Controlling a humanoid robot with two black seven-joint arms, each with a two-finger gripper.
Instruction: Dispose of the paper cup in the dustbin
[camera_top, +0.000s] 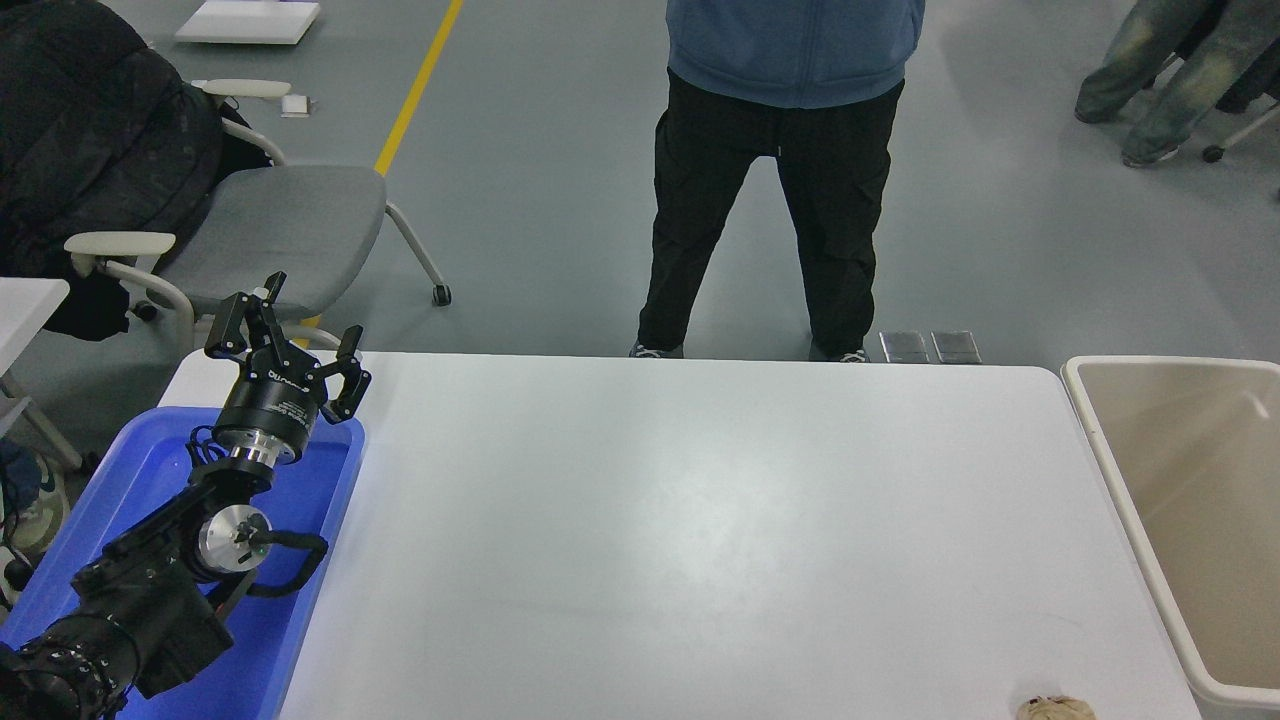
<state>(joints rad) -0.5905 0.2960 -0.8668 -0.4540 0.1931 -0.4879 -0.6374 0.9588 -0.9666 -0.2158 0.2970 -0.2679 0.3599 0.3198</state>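
Observation:
The beige dustbin (1110, 470) stands against the table's right edge, cut off by the picture's right side. What shows of its inside is bare. The paper cup is out of view. My right gripper is out of view too. My left gripper (285, 325) is parked at the lower left above the blue tray, its fingers spread open and empty.
A blue tray (150, 470) sits at the table's left end under my left arm. A crumpled brown paper ball (1055, 709) lies at the table's front right edge. A person in a blue top and black trousers (775, 200) stands at the far side. A grey chair (270, 230) stands at the far left.

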